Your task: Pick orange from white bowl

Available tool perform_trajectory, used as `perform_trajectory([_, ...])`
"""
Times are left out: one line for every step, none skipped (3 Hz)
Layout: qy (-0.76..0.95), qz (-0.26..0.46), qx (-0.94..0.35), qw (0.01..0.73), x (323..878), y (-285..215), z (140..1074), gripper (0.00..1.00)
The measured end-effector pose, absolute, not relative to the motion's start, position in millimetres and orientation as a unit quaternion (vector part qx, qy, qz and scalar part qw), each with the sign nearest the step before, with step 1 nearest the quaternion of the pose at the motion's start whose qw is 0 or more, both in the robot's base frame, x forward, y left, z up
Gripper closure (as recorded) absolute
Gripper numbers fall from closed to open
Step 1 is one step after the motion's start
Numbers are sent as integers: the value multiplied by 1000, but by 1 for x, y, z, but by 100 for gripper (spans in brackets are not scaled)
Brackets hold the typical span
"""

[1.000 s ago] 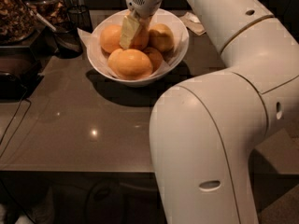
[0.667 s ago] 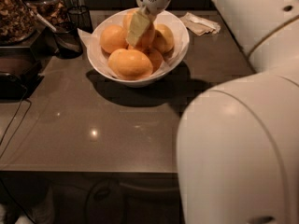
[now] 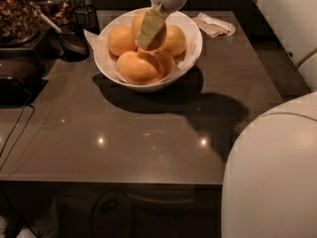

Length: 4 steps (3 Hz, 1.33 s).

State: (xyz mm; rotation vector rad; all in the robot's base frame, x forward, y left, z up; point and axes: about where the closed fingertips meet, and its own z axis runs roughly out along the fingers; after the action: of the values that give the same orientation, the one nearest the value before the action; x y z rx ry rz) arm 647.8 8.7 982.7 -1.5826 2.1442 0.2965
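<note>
The orange (image 3: 161,33) you are after is at the back-centre of the white bowl (image 3: 194,43), by the other oranges (image 3: 140,67). The gripper (image 3: 150,29) reaches down from the top edge and lies across that orange's front. You cannot tell whether it is clamped or loose. The bowl stands on the dark table (image 3: 148,138), with a crumpled napkin (image 3: 214,25) to its right and a dark mesh cup (image 3: 85,18) to its left.

End effector (image 3: 148,29) hangs over tightly packed oranges (image 3: 140,67) in the white bowl (image 3: 194,39); open table (image 3: 148,135) lies in front.
</note>
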Motion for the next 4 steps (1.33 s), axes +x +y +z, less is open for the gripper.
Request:
perform_trajectory([773,112,-579,236,636,14,994,100])
perform_trajectory([766,131,-573,262,609,13,1008,100])
perform_trajectory([762,152,-558,291,576,6,1011,100])
perform_trajectory([762,170,-539,315,548,0,1008,100])
